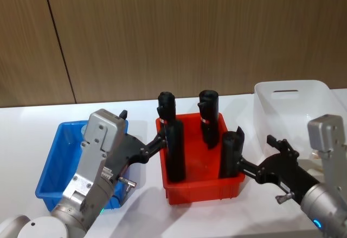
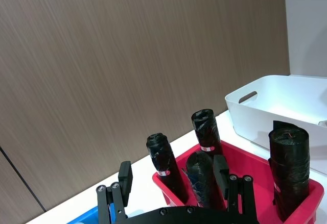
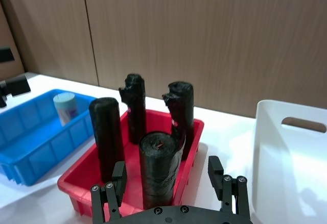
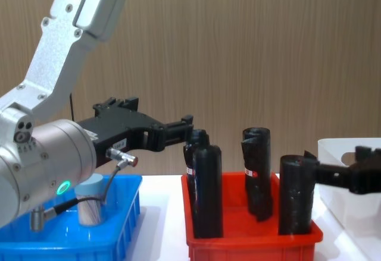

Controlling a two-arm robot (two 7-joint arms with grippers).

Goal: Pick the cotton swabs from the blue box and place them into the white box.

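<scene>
Standing in a row along the white table (image 1: 32, 116) are three bins: the blue box (image 1: 57, 165) toward the left edge, a red bin (image 1: 203, 186) in the middle and the white box (image 1: 295, 108) toward the right edge. One jar of cotton swabs (image 3: 65, 107), clear with a pale blue lid, stands upright inside the blue box; the chest view shows it (image 4: 90, 203) behind the box's front wall, near its right end. Four tall black rolls (image 1: 174, 151) stand upright in the red bin.

The left gripper (image 1: 161, 140) hangs above the gap between the blue box and the red bin, its arm stretched over the blue box and its tips close to the nearest black roll at the red bin's left wall. From the left wrist view its fingers (image 2: 124, 177) stand spread apart with nothing between them.

The right gripper (image 1: 240, 165) reaches in from the right side, over the front left corner of the white box, with its tips right by the black roll at the red bin's front right corner. In the right wrist view its fingers (image 3: 118, 175) are likewise parted and hold nothing, the front roll showing between them farther off.

The white box holds a clear item that can be seen only in part.
</scene>
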